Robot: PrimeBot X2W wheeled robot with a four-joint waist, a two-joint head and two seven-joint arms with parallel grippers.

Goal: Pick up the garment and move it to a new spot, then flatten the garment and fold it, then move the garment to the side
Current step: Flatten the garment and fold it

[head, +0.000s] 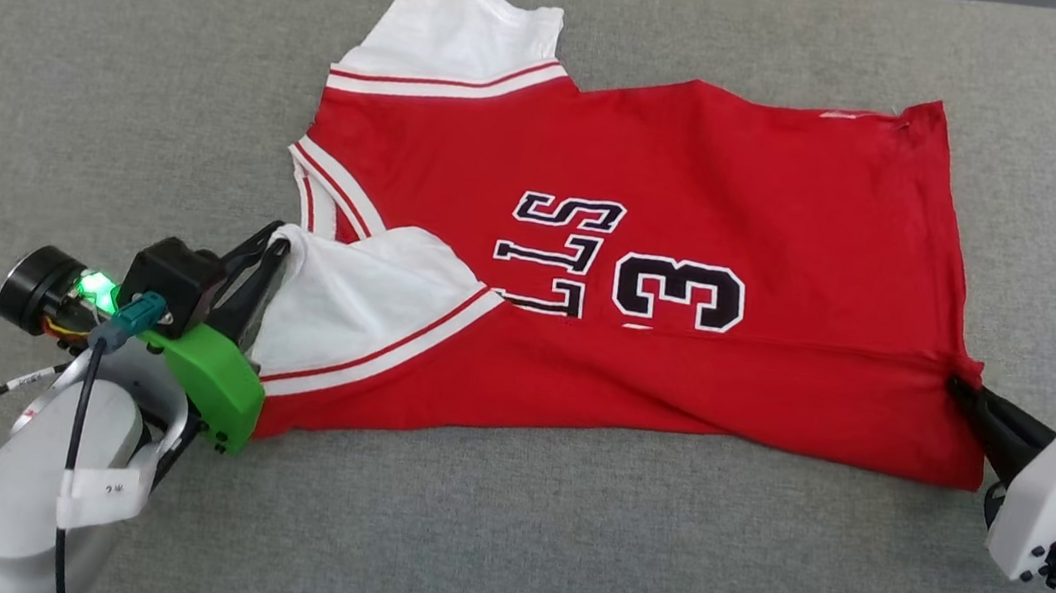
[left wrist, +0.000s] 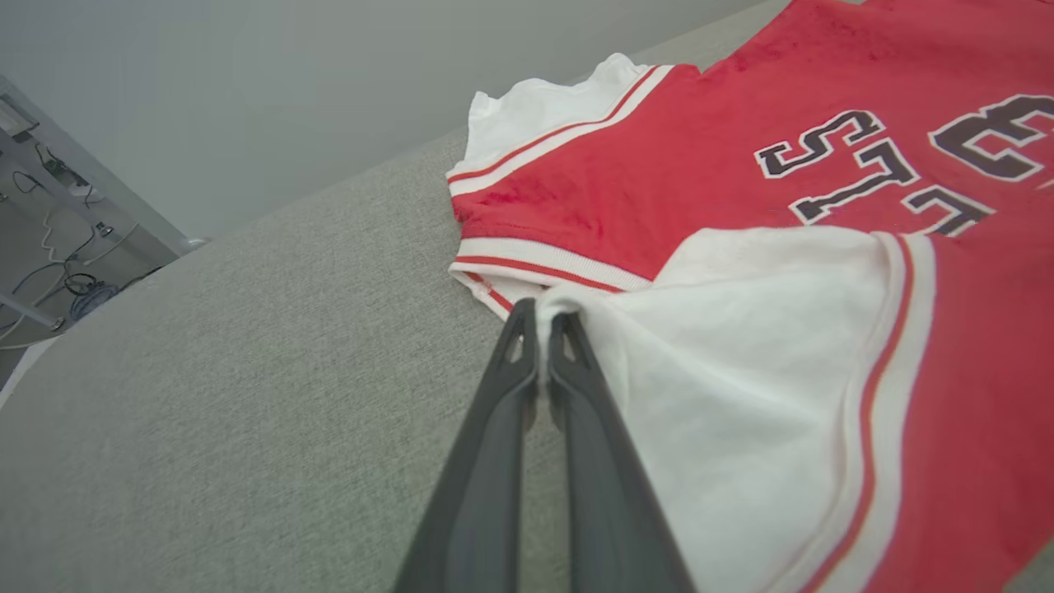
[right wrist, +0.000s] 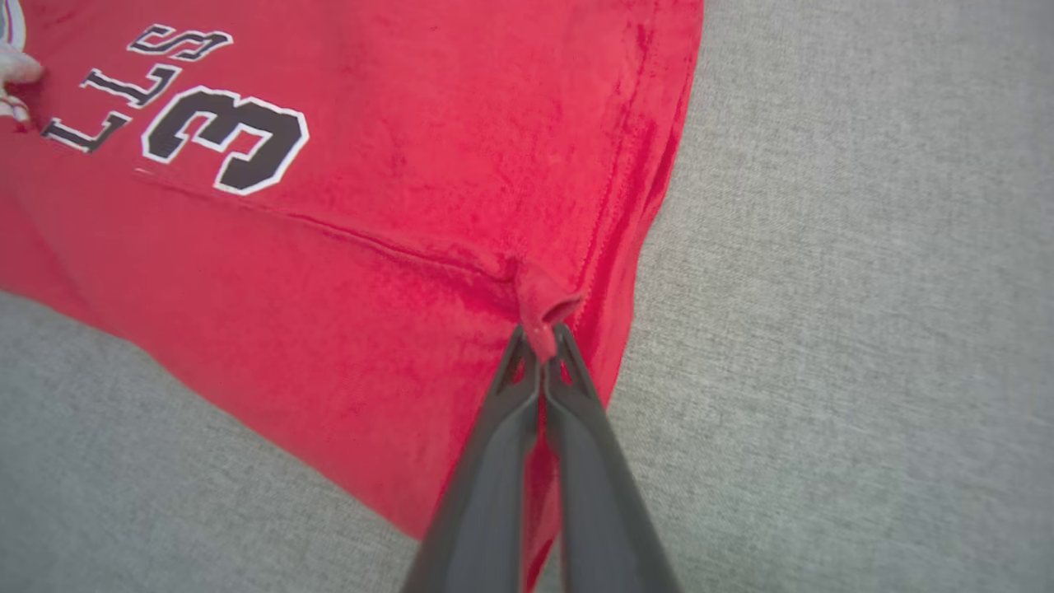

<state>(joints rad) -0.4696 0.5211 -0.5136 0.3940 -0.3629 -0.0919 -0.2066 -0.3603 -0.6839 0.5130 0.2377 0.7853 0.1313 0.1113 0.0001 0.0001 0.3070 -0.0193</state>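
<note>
Since we seem to be folding its near edge over itself, the garment (head: pixel 704 177) lies on the counter (head: pixel 499 535), long axis running left-right, collar (head: pixel 303 158) toward our left, hem (head: pixel 952 288) right. Our left gripper (head: pixel 276 240) pinches the white sleeve (head: pixel 356 306), our right gripper (head: pixel 960 385) the hem; both jaws are clamped on cloth.

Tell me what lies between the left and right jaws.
The garment: in the head view its red body spans the whole stretch, left jaws shut on the white sleeve, right jaws shut on its red hem.
</note>
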